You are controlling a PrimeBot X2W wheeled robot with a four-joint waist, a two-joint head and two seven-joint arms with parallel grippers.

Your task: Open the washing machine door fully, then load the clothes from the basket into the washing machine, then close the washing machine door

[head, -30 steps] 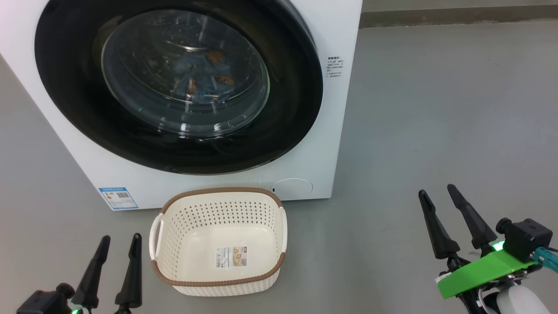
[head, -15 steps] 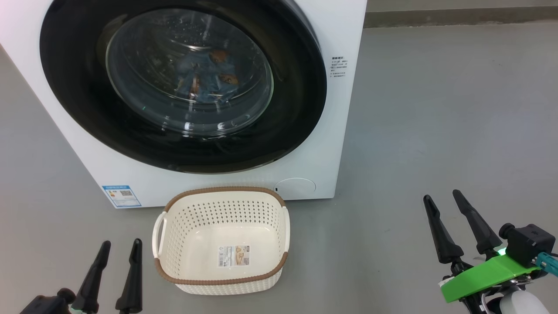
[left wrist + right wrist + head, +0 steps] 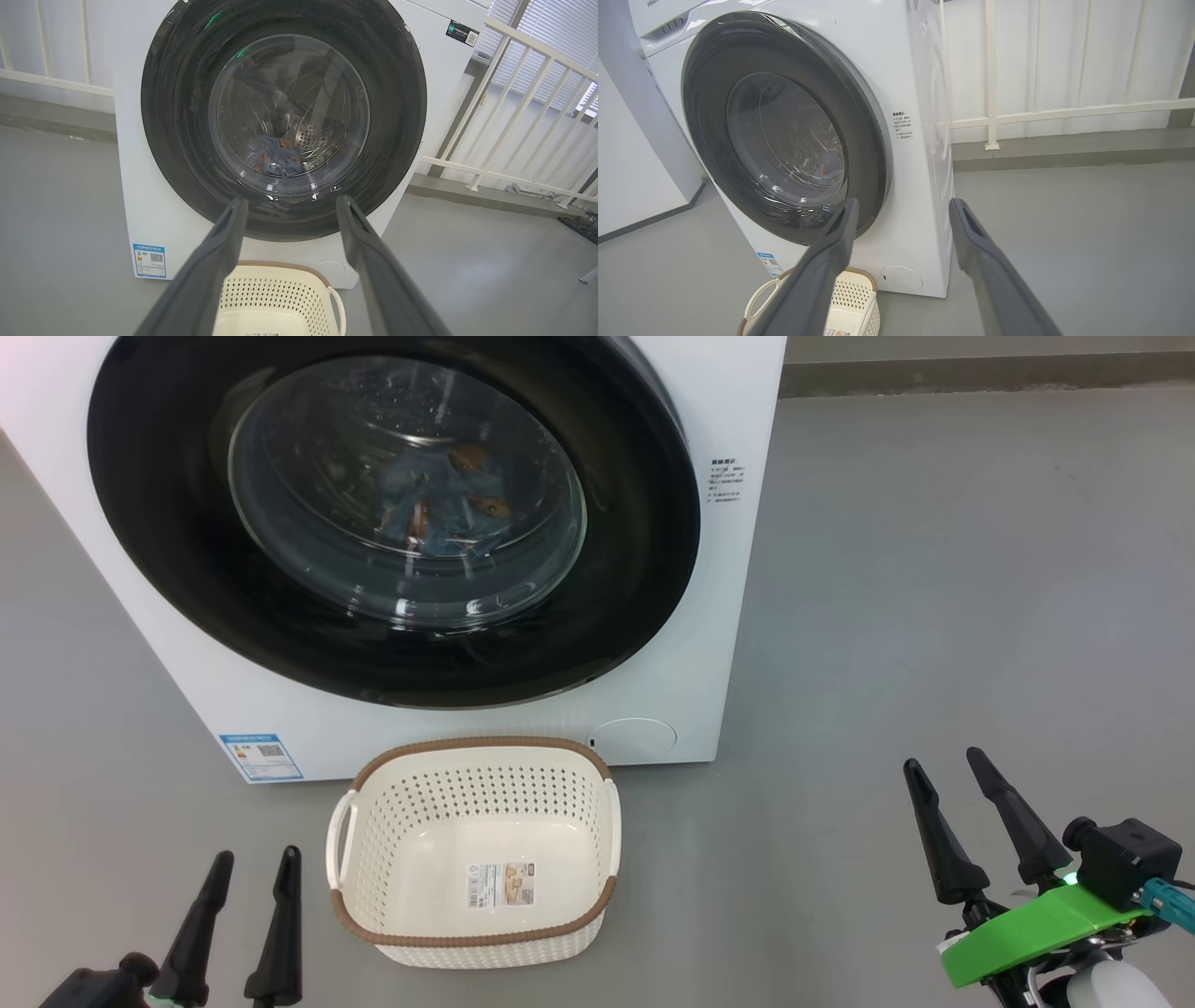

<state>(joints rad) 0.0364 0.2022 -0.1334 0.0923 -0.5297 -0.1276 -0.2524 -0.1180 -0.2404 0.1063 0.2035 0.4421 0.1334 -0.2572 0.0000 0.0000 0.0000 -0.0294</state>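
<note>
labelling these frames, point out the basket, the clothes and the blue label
basket (image 3: pixel 481 743), head view, back of its brown rim
clothes (image 3: pixel 434 513), head view, middle of the blue fabric
blue label (image 3: pixel 261 757), head view, its middle

Between my left gripper (image 3: pixel 258 852) and right gripper (image 3: pixel 943 758), nearer the left: cream perforated plastic basket (image 3: pixel 481 745). Behind it, ahead of both: white front-loading washing machine (image 3: pixel 733 635); round black-rimmed glass door (image 3: pixel 639 532) on front; blue bear-print clothes (image 3: pixel 448 499) inside.
</note>
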